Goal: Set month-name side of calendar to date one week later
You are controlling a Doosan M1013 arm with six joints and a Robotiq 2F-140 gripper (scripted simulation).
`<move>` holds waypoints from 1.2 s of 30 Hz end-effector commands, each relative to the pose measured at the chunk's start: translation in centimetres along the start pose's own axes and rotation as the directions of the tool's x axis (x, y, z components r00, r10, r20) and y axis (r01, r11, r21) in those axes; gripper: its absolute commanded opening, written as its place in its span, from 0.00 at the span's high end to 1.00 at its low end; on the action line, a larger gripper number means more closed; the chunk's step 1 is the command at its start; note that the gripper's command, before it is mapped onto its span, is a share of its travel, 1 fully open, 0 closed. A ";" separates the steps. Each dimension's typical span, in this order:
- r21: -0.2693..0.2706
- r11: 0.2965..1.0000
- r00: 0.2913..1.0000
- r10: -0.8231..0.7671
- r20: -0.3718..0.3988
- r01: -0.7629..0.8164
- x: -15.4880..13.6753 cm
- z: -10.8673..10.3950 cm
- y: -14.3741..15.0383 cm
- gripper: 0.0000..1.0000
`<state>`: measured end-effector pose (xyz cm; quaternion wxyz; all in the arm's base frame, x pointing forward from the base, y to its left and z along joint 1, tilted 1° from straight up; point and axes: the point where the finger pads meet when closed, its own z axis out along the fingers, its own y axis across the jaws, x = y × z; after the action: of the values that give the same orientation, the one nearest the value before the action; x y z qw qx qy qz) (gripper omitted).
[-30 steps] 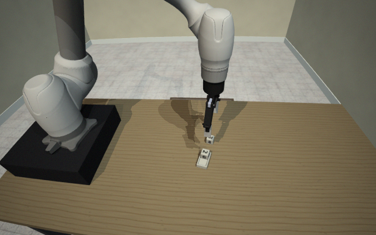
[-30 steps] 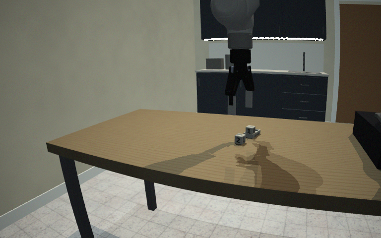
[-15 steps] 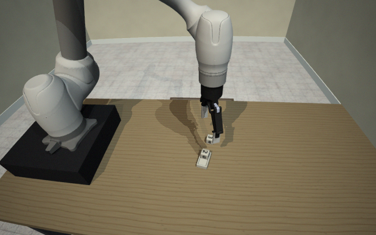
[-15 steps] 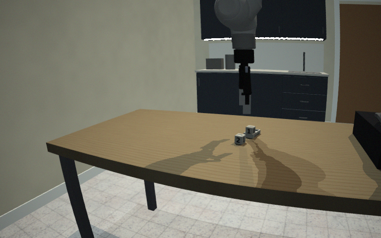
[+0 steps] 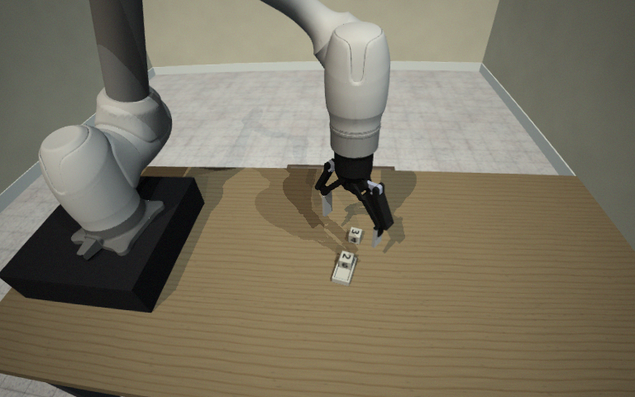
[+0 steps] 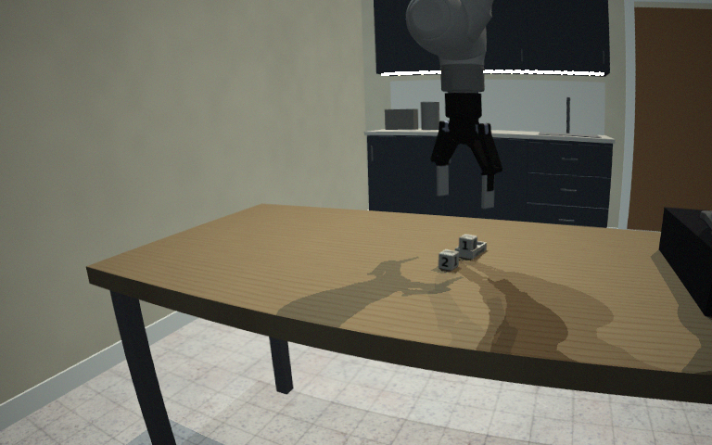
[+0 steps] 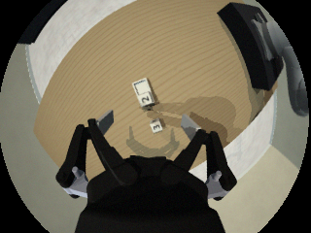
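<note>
A small white tray (image 5: pixel 344 271) lies on the wooden table. One white cube (image 5: pixel 346 259) sits in the tray's far slot with a 2 on top; the exterior view shows a 1 on its side (image 6: pixel 466 243). The tray's near slot is empty. A second white cube (image 5: pixel 355 235) lies on the table just beyond the tray, with a 3 on top and a 2 on the side facing the exterior camera (image 6: pixel 448 260). My gripper (image 5: pixel 351 223) is open and empty, hanging well above the loose cube (image 7: pixel 155 127); it also shows in the exterior view (image 6: pixel 464 191).
The arm's black base block (image 5: pixel 104 246) stands on the table's left side. The table's edges (image 6: pixel 349 336) are far from the cubes. Kitchen cabinets (image 6: pixel 541 176) stand behind the table.
</note>
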<state>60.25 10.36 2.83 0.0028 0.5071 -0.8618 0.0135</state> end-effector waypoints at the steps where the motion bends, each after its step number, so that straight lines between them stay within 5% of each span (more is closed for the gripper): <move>1: -0.010 0.996 0.996 -0.093 0.014 0.093 0.5 0.0 -0.2 0.00; 8: -0.006 0.930 0.930 -0.368 0.016 0.368 2.0 0.0 -0.8 0.00; 13: -0.005 0.910 0.910 -0.415 0.016 0.415 2.3 0.0 -0.9 0.00; 14: -0.005 0.910 0.910 -0.415 0.016 0.415 2.3 0.0 -0.9 0.64; 36: -0.005 0.910 0.910 -0.415 0.016 0.415 2.3 0.0 -0.9 0.64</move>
<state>59.92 7.94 2.89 0.0014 0.6785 -0.7346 0.0054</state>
